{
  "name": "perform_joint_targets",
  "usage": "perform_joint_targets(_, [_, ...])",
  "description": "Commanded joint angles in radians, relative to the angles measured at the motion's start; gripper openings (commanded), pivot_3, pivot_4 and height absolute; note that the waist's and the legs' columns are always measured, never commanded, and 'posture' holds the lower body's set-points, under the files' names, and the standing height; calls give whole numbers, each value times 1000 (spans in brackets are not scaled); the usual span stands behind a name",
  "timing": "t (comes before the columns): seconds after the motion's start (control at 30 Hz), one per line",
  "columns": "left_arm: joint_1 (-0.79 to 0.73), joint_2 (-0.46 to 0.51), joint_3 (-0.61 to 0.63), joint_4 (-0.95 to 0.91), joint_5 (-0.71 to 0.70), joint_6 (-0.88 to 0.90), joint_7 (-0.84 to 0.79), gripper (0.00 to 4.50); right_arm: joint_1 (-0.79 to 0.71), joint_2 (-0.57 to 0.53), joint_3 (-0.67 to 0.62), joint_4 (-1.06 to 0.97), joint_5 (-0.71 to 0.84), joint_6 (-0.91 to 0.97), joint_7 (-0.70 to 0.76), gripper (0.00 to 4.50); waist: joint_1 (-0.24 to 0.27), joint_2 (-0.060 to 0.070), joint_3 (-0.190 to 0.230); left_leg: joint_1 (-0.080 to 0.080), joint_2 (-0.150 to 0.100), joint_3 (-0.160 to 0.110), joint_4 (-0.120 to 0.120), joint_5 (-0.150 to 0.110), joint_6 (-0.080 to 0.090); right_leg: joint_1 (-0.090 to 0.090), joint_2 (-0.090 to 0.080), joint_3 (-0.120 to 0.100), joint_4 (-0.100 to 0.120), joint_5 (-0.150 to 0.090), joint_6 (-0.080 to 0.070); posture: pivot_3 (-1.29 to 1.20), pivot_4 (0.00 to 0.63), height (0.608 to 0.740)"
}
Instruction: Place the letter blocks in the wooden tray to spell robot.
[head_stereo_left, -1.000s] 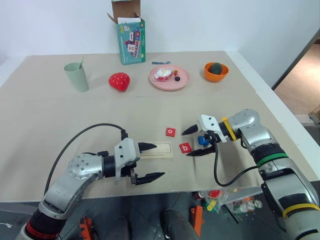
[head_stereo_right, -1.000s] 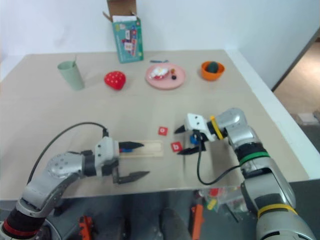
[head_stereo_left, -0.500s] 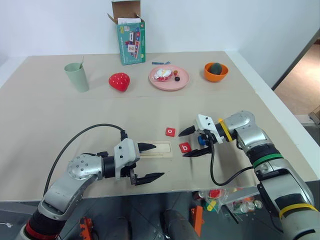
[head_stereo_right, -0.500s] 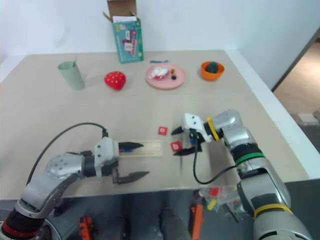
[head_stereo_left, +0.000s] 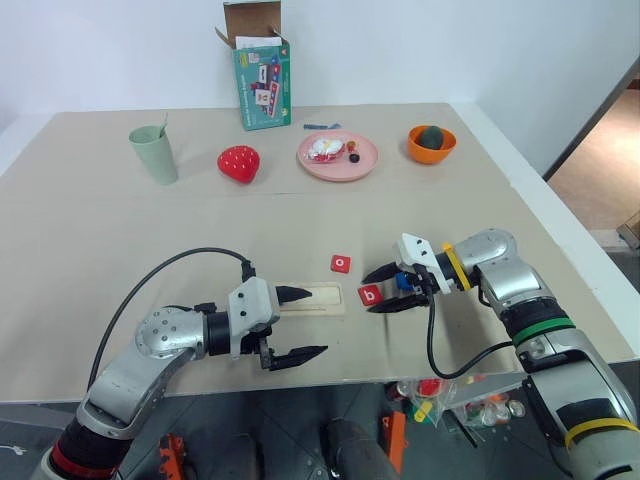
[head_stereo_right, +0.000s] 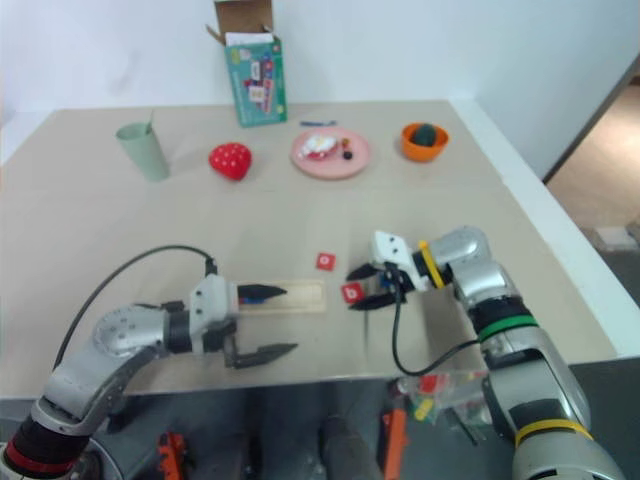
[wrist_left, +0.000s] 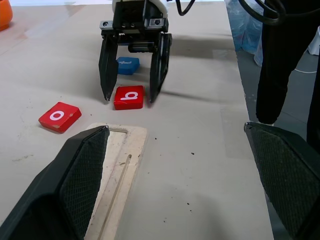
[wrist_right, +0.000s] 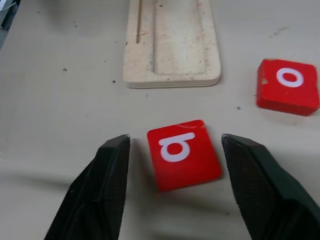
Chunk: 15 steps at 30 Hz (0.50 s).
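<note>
Straddling the "b" tile, the right gripper has one black finger on each side of it, small gaps showing at both pads, so nothing is gripped; the tile lies flat on the table. Four letter tiles can be counted: two red and two blue. The red "b" sits just past the tray's right end, the red "o" tile lies a little farther back beside it, and one blue tile rests behind the right gripper's fingers, its letter unreadable. The single wooden tray lies near the front edge with a blue tile at its left end and the rest of its groove bare. The left gripper hovers over the tray's left part, jaws spread wide, holding nothing. Along the back stand one green cup, one strawberry toy, one pink plate, one orange bowl and one box.
</note>
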Motion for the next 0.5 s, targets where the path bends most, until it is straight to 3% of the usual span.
perform_joint_targets(0.03, [-21, 3, -2, -4, 1, -14, -6, 4500, -6, -10, -23, -39, 7, 11, 30, 2925, 0, 0, 0, 0, 0, 0, 0, 0, 0, 0, 0, 0, 0, 0, 0, 0, 150, 740])
perform_joint_targets(0.13, [-20, 3, -4, -3, 6, -17, -7, 4500, -4, -7, -24, -46, 9, 23, 29, 2925, 0, 0, 0, 0, 0, 0, 1, 0, 0, 0, 0, 0, 0, 0, 0, 0, 150, 740])
perform_joint_targets(0.17, [-19, 3, -5, -3, 7, -17, -7, 4500, -3, -6, -25, -46, 10, 26, 28, 2218, 0, 0, 0, 0, 0, 0, 2, 0, 0, 0, 0, 0, 0, 1, 0, 0, 150, 740])
perform_joint_targets(0.3, [-18, 2, -3, -2, 10, -16, -6, 4500, -5, -2, -27, -47, 14, 46, 27, 1192, 0, 0, 0, 0, 0, 0, 2, 0, 0, 1, 0, 0, 0, 1, 1, 0, 150, 740])
perform_joint_targets(0.5, [-17, -4, 3, 1, 7, -12, 3, 4500, -11, 4, -33, -54, 17, 74, 20, 1192, 0, 0, 0, 0, 0, 0, 2, 0, 0, 1, 0, 0, 0, 1, 1, 0, 150, 740])
